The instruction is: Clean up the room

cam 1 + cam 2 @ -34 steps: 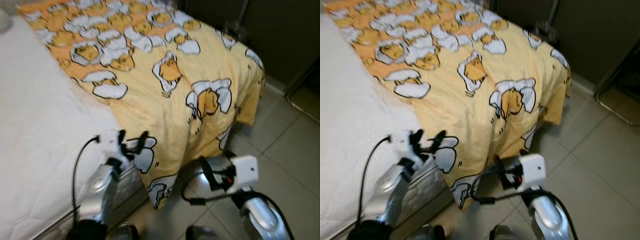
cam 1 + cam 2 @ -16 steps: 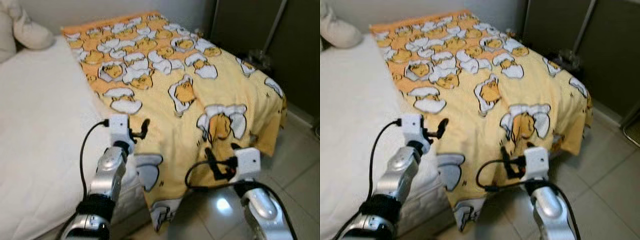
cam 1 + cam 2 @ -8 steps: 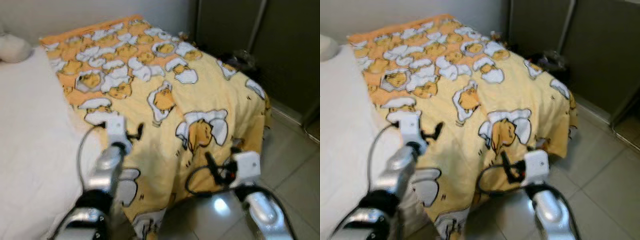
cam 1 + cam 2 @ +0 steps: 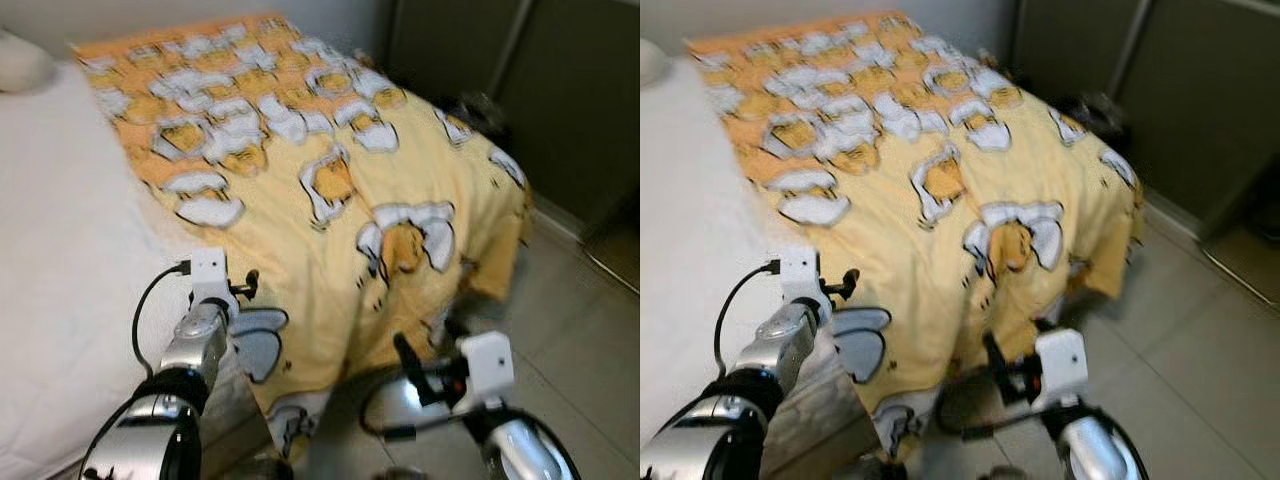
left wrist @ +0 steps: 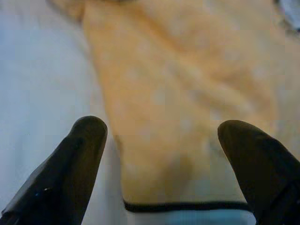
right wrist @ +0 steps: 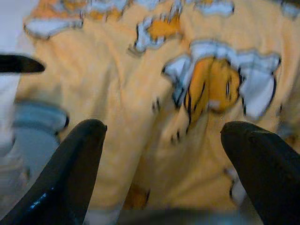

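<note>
Blanket: yellow blanket (image 4: 330, 190) with cartoon egg prints is lying across the right half of the bed (image 4: 70, 250), its near edge hanging down toward the tiled floor (image 4: 590, 340).
Bed: bare white mattress is showing on my left side; a pale pillow (image 4: 22, 60) is sitting at the far corner.
Left pincer: my left pincer (image 4: 245, 284) is hovering over the blanket's edge, where it is meeting the mattress; fingers (image 5: 79, 154) are spread wide, gripping nothing.
Right pincer: my right pincer (image 4: 408, 358) is hanging low beside the draped blanket edge; fingers (image 6: 70, 164) are wide apart, empty.
</note>
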### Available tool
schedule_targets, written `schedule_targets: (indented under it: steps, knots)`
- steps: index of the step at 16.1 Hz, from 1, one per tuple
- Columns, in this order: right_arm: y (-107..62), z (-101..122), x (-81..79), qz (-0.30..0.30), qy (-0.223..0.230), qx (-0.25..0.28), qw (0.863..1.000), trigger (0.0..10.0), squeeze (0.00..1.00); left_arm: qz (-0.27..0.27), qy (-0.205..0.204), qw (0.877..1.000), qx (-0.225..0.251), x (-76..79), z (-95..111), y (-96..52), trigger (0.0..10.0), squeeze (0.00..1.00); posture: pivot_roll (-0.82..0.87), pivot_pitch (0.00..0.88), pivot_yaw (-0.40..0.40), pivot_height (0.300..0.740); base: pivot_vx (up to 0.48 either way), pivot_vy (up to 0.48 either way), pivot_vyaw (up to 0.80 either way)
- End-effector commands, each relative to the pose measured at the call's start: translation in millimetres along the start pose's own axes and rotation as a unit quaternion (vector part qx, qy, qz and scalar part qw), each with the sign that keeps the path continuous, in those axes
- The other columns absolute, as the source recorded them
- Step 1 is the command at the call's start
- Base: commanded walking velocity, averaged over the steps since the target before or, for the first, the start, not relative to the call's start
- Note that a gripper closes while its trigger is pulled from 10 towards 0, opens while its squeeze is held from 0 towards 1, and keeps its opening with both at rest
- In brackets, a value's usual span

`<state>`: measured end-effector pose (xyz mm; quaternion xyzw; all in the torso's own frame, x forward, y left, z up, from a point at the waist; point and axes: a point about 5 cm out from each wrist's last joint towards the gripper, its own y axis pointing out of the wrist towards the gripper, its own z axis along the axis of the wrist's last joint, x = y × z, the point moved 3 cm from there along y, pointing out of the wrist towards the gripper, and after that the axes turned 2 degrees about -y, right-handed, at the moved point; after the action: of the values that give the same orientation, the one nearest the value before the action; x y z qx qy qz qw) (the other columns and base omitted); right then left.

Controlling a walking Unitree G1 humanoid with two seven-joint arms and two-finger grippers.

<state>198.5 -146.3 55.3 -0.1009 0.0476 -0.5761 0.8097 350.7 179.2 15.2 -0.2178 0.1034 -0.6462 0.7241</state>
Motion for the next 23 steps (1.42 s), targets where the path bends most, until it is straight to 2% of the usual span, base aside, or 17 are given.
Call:
schedule_targets:
  steps: [1, 3, 4, 7, 8, 11, 13, 15, 17, 18, 22, 23]
  knots:
    - [-5.5, 4, -1.1, 0.007, 0.005, 0.001, 1.0, 10.0, 0.0, 0.016, -0.024, 0.999, -0.016, -1.2, -4, 0.9, 10.0, 0.0, -0.23, 0.205, 0.023, 0.74, 0.0, 0.0, 0.0]
    - [-17.3, 3, -5.0, 0.013, 0.009, -0.012, 1.0, 10.0, 0.0, 0.029, -0.062, 0.997, -0.035, -1.7, -13, 0.5, 10.0, 0.0, -0.26, 0.244, 0.004, 0.74, 0.0, 0.0, 0.0]
    - [-28.7, 2, -9.9, 0.023, 0.01, -0.027, 0.999, 10.0, 0.0, 0.047, -0.091, 0.993, -0.05, -4.6, -22, -0.8, 10.0, 0.0, -0.29, 0.269, -0.01, 0.74, 0.0, 0.0, 0.0]
    - [-43.2, 2, -7.9, 0.024, 0.008, -0.044, 0.999, 10.0, 0.0, 0.091, -0.178, 0.978, -0.055, -22.1, -31, -4.5, 10.0, 0.0, -0.31, 0.286, -0.022, 0.74, 0.0, 0.0, 0.0]
    - [-45.1, 2, -6.8, 0.022, 0.008, -0.047, 0.999, 10.0, 0.0, 0.099, -0.211, 0.971, -0.052, -28.0, -34, -5.8, 0.0, 0.0, -0.31, 0.285, -0.024, 0.74, 0.0, 0.0, 0.0]
    - [-45.1, 3, -7.6, 0.025, 0.009, -0.053, 0.998, 10.0, 0.0, 0.088, -0.266, 0.96, -0.024, -37.3, -32, -7.6, 0.0, 0.0, -0.3, 0.277, -0.022, 0.74, 0.0, 0.0, 0.0]
    - [-43.2, 4, -8.9, 0.028, 0.011, -0.053, 0.998, 10.0, 0.0, 0.079, -0.267, 0.96, -0.019, -40.6, -34, -9.3, 0.0, 0.0, -0.29, 0.272, -0.018, 0.74, 0.0, 0.0, 0.0]
    - [-42.5, 3, -9.7, 0.029, 0.012, -0.055, 0.998, 10.0, 0.0, 0.09, -0.245, 0.965, -0.025, -49.7, -41, -12.8, 0.0, 0.0, -0.29, 0.268, -0.013, 0.74, 0.0, 0.0, 0.0]
    - [-42.7, 2, -11.3, 0.03, 0.013, -0.057, 0.998, 10.0, 0.0, 0.149, -0.163, 0.973, -0.063, -81.7, -67, -28.7, 0.0, 0.0, -0.28, 0.264, -0.001, 0.74, 0.0, 0.0, 0.0]
    - [-42.6, 1, -11.9, 0.03, 0.014, -0.057, 0.998, 10.0, 0.0, 0.171, -0.133, 0.973, -0.082, -95.2, -80, -37.8, 0.0, 0.0, -0.27, 0.258, 0.008, 0.74, 0.0, 0.0, 0.0]
    - [-41.4, -2, -12.5, 0.032, 0.016, -0.06, 0.998, 10.0, 0.0, 0.226, -0.079, 0.964, -0.118, -132.7, -109, -66.4, 0.0, 0.0, -0.25, 0.241, 0.014, 0.74, 0.0, 0.0, 0.0]
    - [-40.9, -3, -12.6, 0.033, 0.017, -0.06, 0.997, 10.0, 0.0, 0.233, -0.072, 0.962, -0.122, -137.6, -113, -70.7, 0.0, 0.0, -0.25, 0.236, 0.015, 0.74, 0.0, 0.0, 0.0]
